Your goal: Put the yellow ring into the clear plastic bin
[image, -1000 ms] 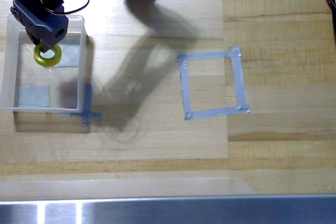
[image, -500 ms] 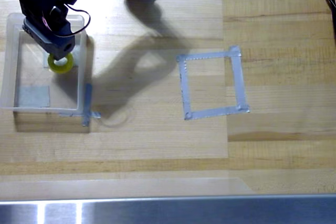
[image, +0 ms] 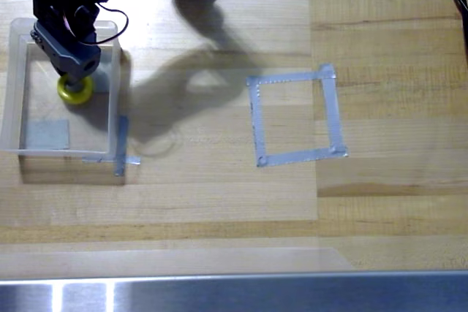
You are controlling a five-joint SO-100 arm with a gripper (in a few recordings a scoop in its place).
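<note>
In the overhead view I have the clear plastic bin (image: 16,118) at about nine o'clock on the wooden surface (image: 219,195). My claw (image: 79,74) reaches down inside it, clamped on the yellow ring (image: 74,90), which hangs within the bin's walls. I judge the carry done; what remains is the release and pulling clear. The grey tape square (image: 296,115) sits toward three o'clock.

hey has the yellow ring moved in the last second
Yes. The ring sits lower in the overhead view, nearer the grey tape patch inside the bin, carried by the gripper.
</note>
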